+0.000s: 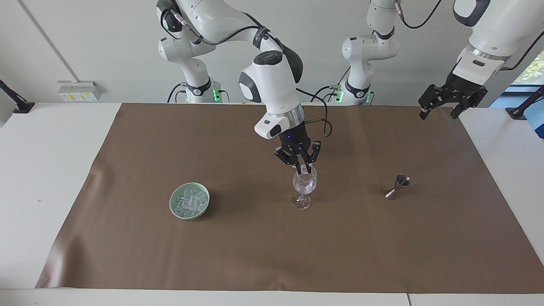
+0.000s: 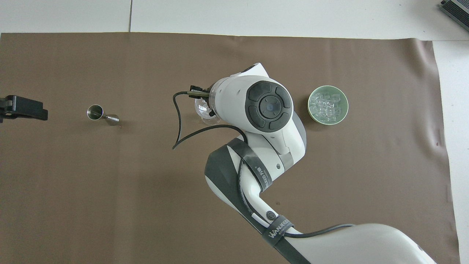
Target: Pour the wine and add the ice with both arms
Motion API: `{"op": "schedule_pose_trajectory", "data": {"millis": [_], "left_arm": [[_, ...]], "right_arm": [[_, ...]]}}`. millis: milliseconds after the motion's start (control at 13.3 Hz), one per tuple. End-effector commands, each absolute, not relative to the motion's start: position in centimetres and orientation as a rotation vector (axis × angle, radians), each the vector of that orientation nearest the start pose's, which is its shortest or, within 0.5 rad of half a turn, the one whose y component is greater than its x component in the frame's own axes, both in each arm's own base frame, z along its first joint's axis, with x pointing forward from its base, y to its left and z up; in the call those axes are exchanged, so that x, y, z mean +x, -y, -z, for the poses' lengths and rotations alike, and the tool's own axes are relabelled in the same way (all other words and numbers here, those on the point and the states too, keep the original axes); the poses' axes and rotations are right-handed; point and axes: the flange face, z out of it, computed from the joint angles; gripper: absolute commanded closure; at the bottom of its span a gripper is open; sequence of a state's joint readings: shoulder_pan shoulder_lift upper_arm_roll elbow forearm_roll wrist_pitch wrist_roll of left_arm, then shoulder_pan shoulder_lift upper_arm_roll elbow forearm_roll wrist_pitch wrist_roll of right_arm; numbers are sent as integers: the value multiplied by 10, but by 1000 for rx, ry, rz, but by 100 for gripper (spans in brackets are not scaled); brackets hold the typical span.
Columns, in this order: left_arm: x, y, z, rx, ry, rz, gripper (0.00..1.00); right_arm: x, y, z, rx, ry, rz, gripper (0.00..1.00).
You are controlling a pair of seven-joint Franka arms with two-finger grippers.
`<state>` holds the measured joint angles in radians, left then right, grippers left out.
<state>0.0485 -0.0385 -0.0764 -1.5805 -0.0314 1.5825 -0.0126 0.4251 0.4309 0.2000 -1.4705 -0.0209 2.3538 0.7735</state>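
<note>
**Right pincer at the mouth of the wine glass, left pincer waiting high at its end**

The right pincer hangs at a slant over the wine glass, its fingertips drawn together at the rim of the bowl. A small pale thing sits between the tips, but whether it is a cube of ice cannot be told. The glass stands upright on its foot near the middle of the brown mat. From above, the right arm's white wrist covers most of the glass, so only part of its bowl and foot shows.

The ice lies piled in a pale green bowl — a heap of clear cubes filling the bowl. The bowl rests on the mat toward the right arm's end of the surface, well apart from the glass and about as far from the robots as it.

A small metal jigger stands on the mat toward the left arm's end, also well apart from the glass; from above its open cup faces up.

The left pincer waits in the air over the mat at the left arm's end — its fingers spread wide, holding nothing. The overhead view catches only its black tip at the frame's edge.
</note>
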Motion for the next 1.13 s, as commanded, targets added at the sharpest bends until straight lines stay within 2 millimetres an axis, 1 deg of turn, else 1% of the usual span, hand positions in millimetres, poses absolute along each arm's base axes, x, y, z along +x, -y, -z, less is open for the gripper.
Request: {"op": "schedule_pose_trajectory", "data": {"millis": [0, 151, 302, 528, 604, 754, 981, 1056], "left_arm": [[534, 16, -638, -3143, -115, 34, 0], [533, 20, -636, -3143, -125, 12, 0], [531, 20, -635, -3143, -125, -15, 0], [531, 20, -636, -3145, -126, -17, 0], [531, 20, -641, -3144, -126, -3, 0], [530, 17, -642, -3149, -114, -3, 0], [530, 16, -642, -3150, -112, -5, 0], [530, 17, -642, -3150, -114, -7, 0]], "right_arm": [[605, -399, -485, -2752, -216, 469, 75], [605, -399, -485, -2750, -221, 466, 68], [605, -399, -485, -2750, -221, 466, 65], [605, -399, -485, -2751, -220, 467, 64], [605, -399, -485, -2751, -220, 467, 64], [604, -399, -486, -2752, -220, 469, 62], [604, -390, -497, -2770, -220, 476, 58], [609, -372, -516, -2777, -241, 509, 56]]}}
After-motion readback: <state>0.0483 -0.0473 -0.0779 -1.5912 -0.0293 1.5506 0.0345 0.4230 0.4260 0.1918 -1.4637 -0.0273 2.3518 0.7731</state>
